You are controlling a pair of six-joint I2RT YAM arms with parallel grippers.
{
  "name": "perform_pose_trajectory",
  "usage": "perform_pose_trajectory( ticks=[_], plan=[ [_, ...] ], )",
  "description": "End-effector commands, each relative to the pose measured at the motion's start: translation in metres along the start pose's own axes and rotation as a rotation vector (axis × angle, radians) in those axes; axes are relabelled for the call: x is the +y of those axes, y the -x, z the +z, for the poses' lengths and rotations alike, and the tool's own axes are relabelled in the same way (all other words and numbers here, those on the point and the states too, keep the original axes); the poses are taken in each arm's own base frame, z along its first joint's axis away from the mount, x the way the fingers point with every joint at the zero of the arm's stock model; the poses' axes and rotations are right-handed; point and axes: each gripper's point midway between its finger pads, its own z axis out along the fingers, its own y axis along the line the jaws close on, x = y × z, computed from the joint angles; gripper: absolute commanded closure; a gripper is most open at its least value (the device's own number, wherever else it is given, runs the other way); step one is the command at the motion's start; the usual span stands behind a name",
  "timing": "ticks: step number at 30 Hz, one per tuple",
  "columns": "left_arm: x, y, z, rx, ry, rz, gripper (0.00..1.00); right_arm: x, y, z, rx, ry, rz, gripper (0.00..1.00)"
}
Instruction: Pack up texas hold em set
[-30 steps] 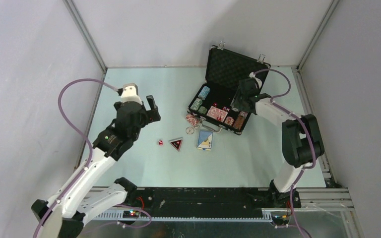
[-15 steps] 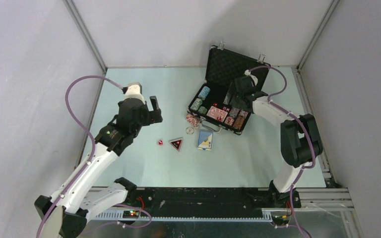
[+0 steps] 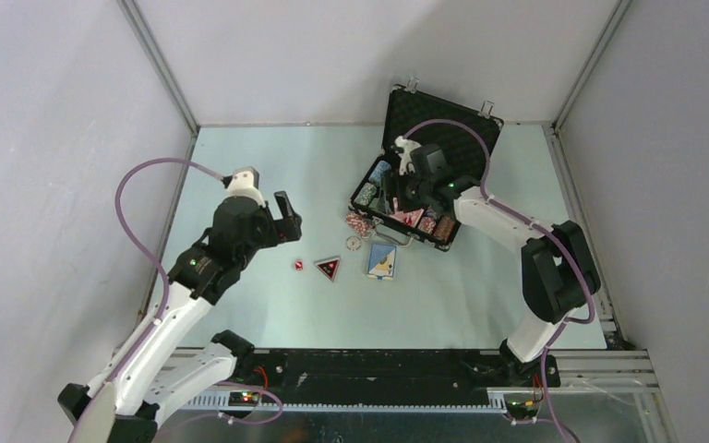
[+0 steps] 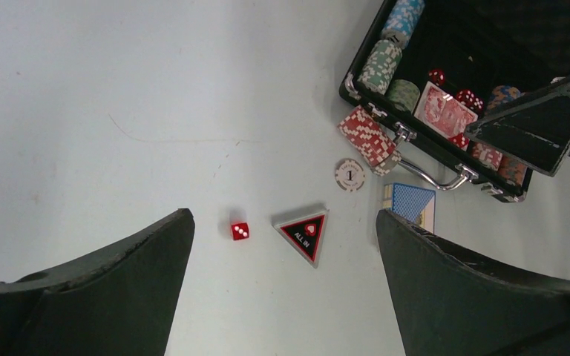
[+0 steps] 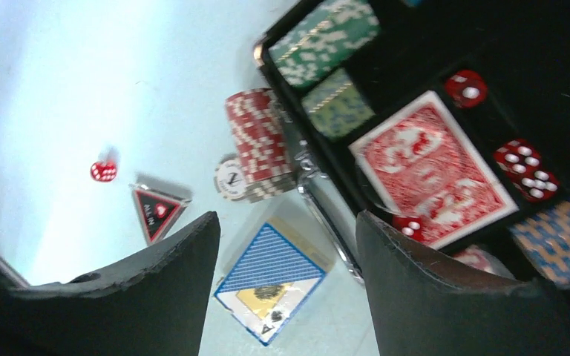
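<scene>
The black briefcase [image 3: 442,119] stands open at the back right, holding green [image 5: 325,35] and blue chip stacks, the red deck [image 5: 432,175] and several red dice. On the table in front of it lie a red/white chip stack [image 3: 359,222], the white button [image 3: 354,244], the blue deck [image 3: 382,260], the black triangle [image 3: 328,269] and a red die [image 3: 299,265]. My left gripper [image 3: 284,212] is open and empty, above and left of the die [image 4: 240,231] and the triangle [image 4: 304,235]. My right gripper [image 3: 397,190] is open and empty over the case's front left edge, above the blue deck [image 5: 271,278].
Grey walls with metal frame posts close in the table on three sides. The briefcase's silver handle [image 4: 430,172] juts out over the table toward the blue deck. The raised lid stands behind the right arm.
My right gripper has swung left across the open case, from its right side to its front left edge. My left gripper has shifted slightly nearer and lower, still open.
</scene>
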Motion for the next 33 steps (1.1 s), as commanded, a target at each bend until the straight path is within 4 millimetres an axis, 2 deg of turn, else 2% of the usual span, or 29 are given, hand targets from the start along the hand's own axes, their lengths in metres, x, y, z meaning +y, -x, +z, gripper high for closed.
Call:
perform_pose_trajectory(
  ticks=[1,4,5,7,14,19,23,28,33],
  plan=[
    [-0.003,-0.006,-0.001,0.013,-0.033,-0.025,0.00,0.035,0.012,0.006,0.003,0.103,-0.133,0.31],
    [-0.003,-0.008,-0.004,0.046,-0.041,0.001,0.00,0.046,0.009,0.017,0.039,0.113,-0.161,0.31],
    [-0.003,-0.008,-0.004,0.053,-0.042,0.013,0.00,0.044,0.002,0.022,0.073,0.104,-0.176,0.32],
    [-0.002,-0.012,-0.006,0.072,-0.048,0.032,0.00,0.054,0.010,0.026,0.083,0.102,-0.226,0.32],
    [-0.001,-0.032,-0.012,0.114,-0.101,0.081,0.00,0.053,0.016,0.049,0.165,0.054,-0.282,0.40],
    [0.003,-0.037,-0.019,0.096,-0.111,0.072,0.00,0.060,0.008,0.059,0.215,0.048,-0.305,0.39],
    [0.005,-0.038,-0.013,0.084,-0.098,0.069,0.00,0.063,-0.003,0.064,0.255,0.028,-0.319,0.39],
    [0.008,-0.029,-0.007,0.071,-0.064,0.100,0.00,0.058,-0.020,0.072,0.304,0.006,-0.320,0.40],
    [0.007,-0.033,-0.006,0.087,-0.072,0.103,0.00,0.056,-0.024,0.083,0.308,-0.006,-0.306,0.42]
  ],
)
